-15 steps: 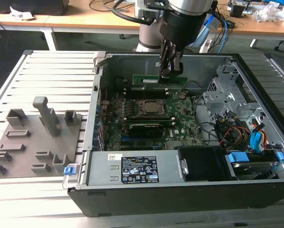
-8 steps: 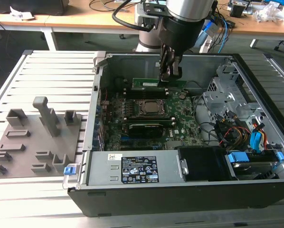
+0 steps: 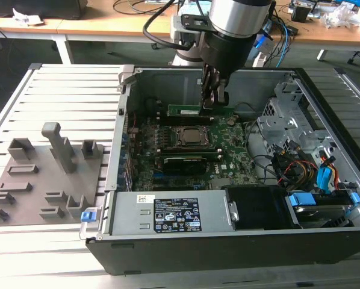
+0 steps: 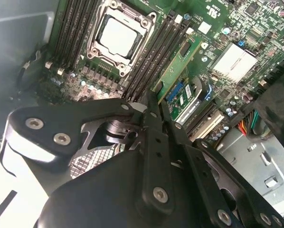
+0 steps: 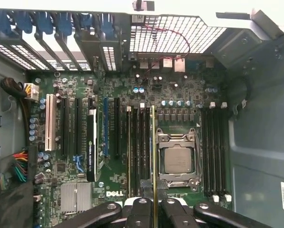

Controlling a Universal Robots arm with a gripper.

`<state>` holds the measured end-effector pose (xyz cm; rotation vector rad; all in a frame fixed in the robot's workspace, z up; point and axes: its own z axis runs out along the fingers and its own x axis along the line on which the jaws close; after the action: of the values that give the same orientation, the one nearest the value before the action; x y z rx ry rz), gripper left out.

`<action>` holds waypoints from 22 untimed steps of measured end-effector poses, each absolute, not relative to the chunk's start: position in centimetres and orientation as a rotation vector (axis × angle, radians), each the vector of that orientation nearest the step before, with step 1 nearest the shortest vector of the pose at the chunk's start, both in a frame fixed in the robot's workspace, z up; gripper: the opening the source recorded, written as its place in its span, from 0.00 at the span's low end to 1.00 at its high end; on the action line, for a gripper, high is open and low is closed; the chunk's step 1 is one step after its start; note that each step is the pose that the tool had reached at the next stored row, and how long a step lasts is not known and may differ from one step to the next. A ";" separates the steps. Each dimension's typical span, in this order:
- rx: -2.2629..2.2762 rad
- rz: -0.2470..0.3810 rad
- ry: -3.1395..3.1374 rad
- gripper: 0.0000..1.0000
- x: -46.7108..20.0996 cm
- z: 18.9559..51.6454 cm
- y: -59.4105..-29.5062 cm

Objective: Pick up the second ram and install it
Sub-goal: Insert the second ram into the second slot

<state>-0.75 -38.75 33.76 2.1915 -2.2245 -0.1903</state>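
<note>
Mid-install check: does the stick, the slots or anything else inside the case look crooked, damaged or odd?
Nothing stands out. The gripper holds the ram on edge, running in line with the memory slots beside the processor socket. I cannot tell whether it is seated. No damage shows on the board.

end effector | closed on second ram | beside CPU socket

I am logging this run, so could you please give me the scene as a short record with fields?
Setting: open computer case on a slatted table
Tool: inside the case, over the motherboard
Held: the second ram, gripped edge-on
Position: ram stands beside the processor socket, along the memory slots
Seating: cannot tell whether it is fully pressed in
Nearby: grey fixture tray on the exterior view's left
</note>
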 end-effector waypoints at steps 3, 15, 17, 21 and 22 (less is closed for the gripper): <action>2.191 -0.190 -2.225 0.14 -0.7 33.2 -38.7; 2.191 -0.190 -2.225 0.14 -0.8 31.0 -38.8; 2.191 -0.190 -2.224 0.14 -0.8 30.7 -38.8; 2.191 -0.190 -2.224 0.14 -0.7 30.2 -38.8; 2.191 -0.190 -2.225 0.14 -0.8 30.1 -38.8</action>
<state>-0.75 -38.75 30.06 2.1914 -2.2245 -0.1903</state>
